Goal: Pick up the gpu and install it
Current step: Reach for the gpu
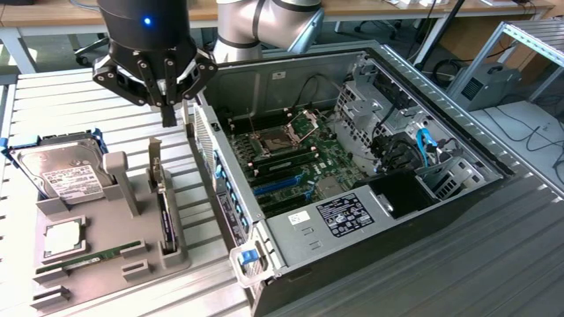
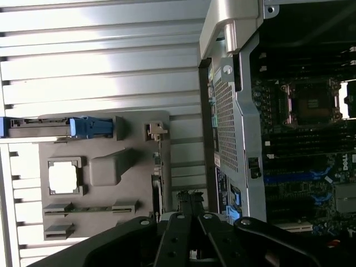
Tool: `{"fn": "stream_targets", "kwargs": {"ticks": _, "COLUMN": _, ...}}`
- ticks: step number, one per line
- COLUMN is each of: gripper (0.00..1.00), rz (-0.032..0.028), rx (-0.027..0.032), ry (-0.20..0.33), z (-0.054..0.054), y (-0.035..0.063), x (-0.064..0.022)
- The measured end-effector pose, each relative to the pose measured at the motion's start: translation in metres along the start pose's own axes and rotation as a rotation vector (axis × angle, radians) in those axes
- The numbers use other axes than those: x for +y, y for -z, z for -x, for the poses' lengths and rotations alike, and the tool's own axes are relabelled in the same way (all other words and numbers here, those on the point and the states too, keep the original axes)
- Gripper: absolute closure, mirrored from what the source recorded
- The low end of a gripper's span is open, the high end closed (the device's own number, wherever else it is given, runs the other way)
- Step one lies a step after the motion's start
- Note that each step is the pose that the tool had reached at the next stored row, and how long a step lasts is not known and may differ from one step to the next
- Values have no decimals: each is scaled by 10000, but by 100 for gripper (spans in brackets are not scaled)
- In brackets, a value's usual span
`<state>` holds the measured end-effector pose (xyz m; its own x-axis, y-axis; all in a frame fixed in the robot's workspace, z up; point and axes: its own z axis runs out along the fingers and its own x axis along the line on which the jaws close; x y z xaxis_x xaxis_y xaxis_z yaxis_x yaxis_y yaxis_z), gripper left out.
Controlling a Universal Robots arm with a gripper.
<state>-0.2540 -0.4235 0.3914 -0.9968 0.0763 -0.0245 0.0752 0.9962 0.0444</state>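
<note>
The gpu (image 1: 166, 218) is a thin black card standing on its long edge in a slot of the grey holder plate (image 1: 115, 271), with its silver bracket (image 1: 156, 158) at the far end. My gripper (image 1: 169, 121) hangs shut and empty just above and behind that bracket end, apart from the card. In the wrist view the gpu (image 2: 159, 167) appears edge-on as a thin line on the plate. The shut gripper (image 2: 189, 196) sits slightly to the case side of it.
The open computer case (image 1: 264, 244) lies on the exterior view's right, with its motherboard and blue slots (image 1: 280, 185) exposed. On the plate are a hard drive (image 1: 66, 175), a processor (image 1: 63, 238) and a green memory stick (image 1: 92, 255). The table is slatted metal.
</note>
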Motion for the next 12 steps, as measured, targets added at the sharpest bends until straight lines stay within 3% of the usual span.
{"fn": "stream_targets", "kwargs": {"ticks": 12, "gripper": 89, "rz": 0, "rx": 0, "ry": 1, "z": -114, "y": -1, "x": -10}}
